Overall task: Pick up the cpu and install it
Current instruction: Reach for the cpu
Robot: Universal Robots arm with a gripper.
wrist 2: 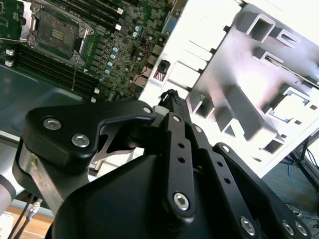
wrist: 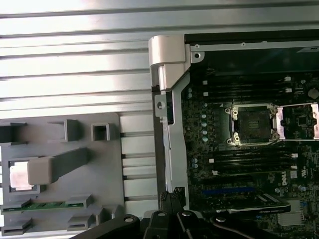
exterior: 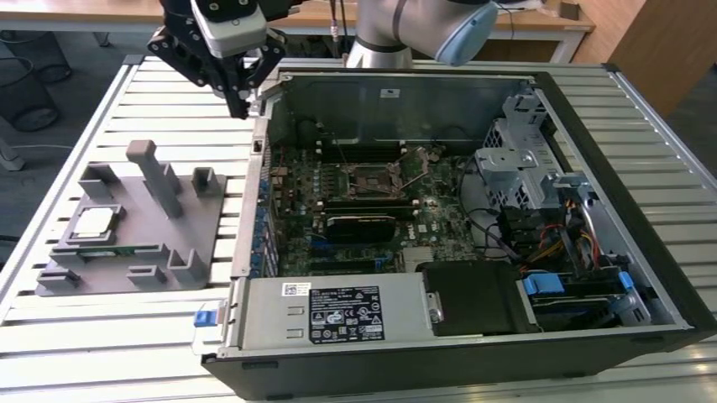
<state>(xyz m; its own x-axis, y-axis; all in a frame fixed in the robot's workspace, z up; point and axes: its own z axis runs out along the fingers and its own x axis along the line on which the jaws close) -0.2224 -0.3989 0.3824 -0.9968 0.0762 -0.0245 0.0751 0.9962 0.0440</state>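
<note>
At the exterior view's left, a grey tray point(exterior: 208, 220) with upright posts and pockets lies on the slatted metal table point(exterior: 146, 92). The cpu point(exterior: 93, 221) sits flat in a pocket on the tray's left part, with its pale metal top facing up. In the first wrist view the cpu point(wrist: 20, 175) is partly hidden behind a slanted grey post. A green memory stick point(exterior: 126, 249) lies in a slot just on the near side of it.

Further right and at the far side, the gripper point(exterior: 240, 107) hangs above the far left corner of the open computer case point(exterior: 448, 369). It is well apart from the cpu and touches nothing. Its fingers are closed tip to tip and hold nothing. In both wrist views the black tips meet in a point point(wrist 2: 172, 98) point(wrist: 172, 195) over the case's left wall.

Inside the case the green motherboard point(exterior: 437, 210) lies flat. Its square socket point(exterior: 370, 178) is open near the middle of the board, and in the first wrist view the socket's metal frame is swung back beside it. A black block point(exterior: 358, 227) sits just on the near side of the socket. A grey metal box point(exterior: 336, 312) fills the near left corner of the case. A metal drive cage point(exterior: 521, 168) stands at the exterior view's right.
</note>
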